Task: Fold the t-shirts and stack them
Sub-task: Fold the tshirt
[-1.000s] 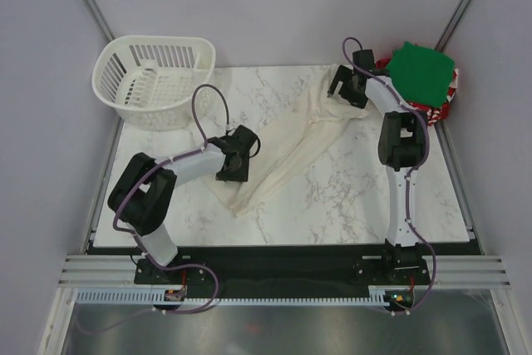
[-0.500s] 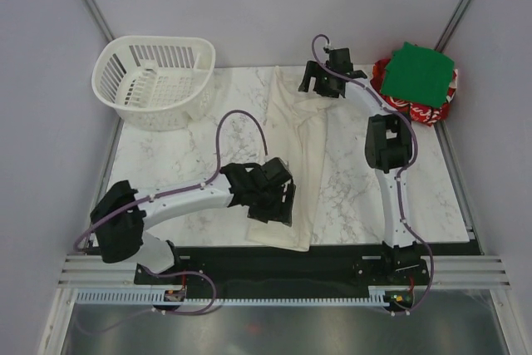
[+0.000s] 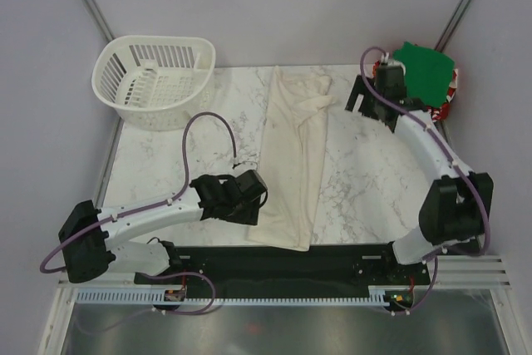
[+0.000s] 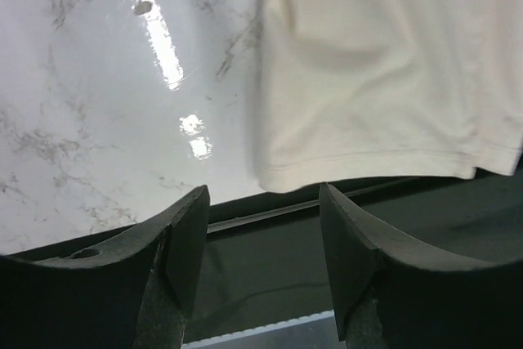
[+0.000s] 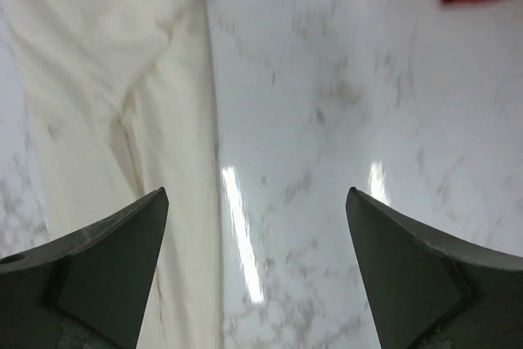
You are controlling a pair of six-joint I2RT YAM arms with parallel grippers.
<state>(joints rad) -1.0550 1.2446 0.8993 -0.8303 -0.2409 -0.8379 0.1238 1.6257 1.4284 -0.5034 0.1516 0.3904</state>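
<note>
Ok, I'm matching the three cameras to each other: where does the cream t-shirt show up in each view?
Top external: cream t-shirt, a long strip down the middle of the marble tabletop.
Left wrist: cream t-shirt, upper right, hem at the near edge.
Right wrist: cream t-shirt, left side.
Shared landmark: the marble tabletop beside it, in all three.

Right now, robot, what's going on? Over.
Left hand open, empty. Right hand open, empty. Cream shirt lies in a long strip. Basket well aside.

A robot lab cell: plain grey walls (image 3: 274,6), aluminium rail (image 3: 474,270), marble-print tabletop (image 3: 366,180)
</note>
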